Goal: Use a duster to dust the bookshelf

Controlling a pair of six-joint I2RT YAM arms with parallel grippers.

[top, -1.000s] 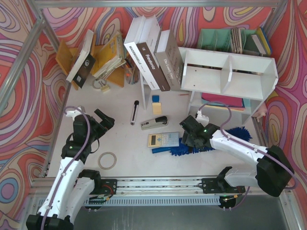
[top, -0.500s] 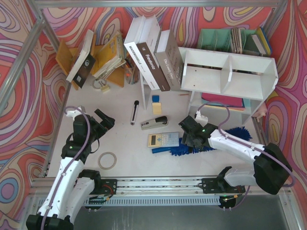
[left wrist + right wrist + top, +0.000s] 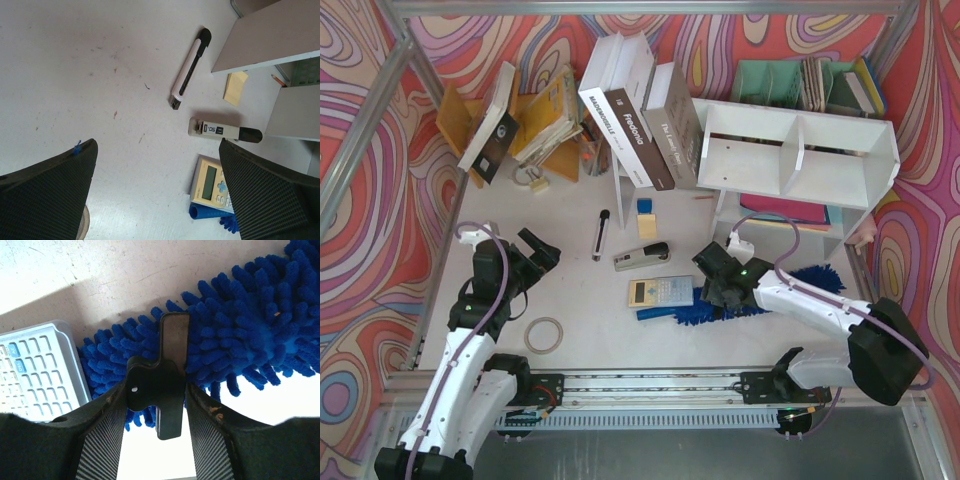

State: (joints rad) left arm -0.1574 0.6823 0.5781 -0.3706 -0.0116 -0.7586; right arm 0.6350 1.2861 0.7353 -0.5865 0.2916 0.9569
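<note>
The blue duster (image 3: pixel 682 316) lies flat on the table in front of the white bookshelf (image 3: pixel 800 150), its handle end by a calculator. My right gripper (image 3: pixel 722 294) is low over its middle. In the right wrist view the fluffy head of the duster (image 3: pixel 240 325) fills the frame, and my right gripper (image 3: pixel 159 390) has both fingers still clear of, and on either side of, a black bar set in the bristles. My left gripper (image 3: pixel 535 250) hangs wide open over bare table at the left. In its wrist view my left gripper (image 3: pixel 157 145) holds nothing, and the duster's handle tip (image 3: pixel 205 213) shows beside the right finger.
A calculator (image 3: pixel 660 291), stapler (image 3: pixel 642 256) and utility knife (image 3: pixel 602 234) lie mid-table, with a tape roll (image 3: pixel 544 335) near the left arm. Leaning books (image 3: pixel 640 120), an orange rack (image 3: pixel 535 130) and a teal organiser (image 3: pixel 790 80) stand along the back.
My right gripper has shifted slightly left over the duster and its fingers have drawn closer together. The left arm has not moved.
</note>
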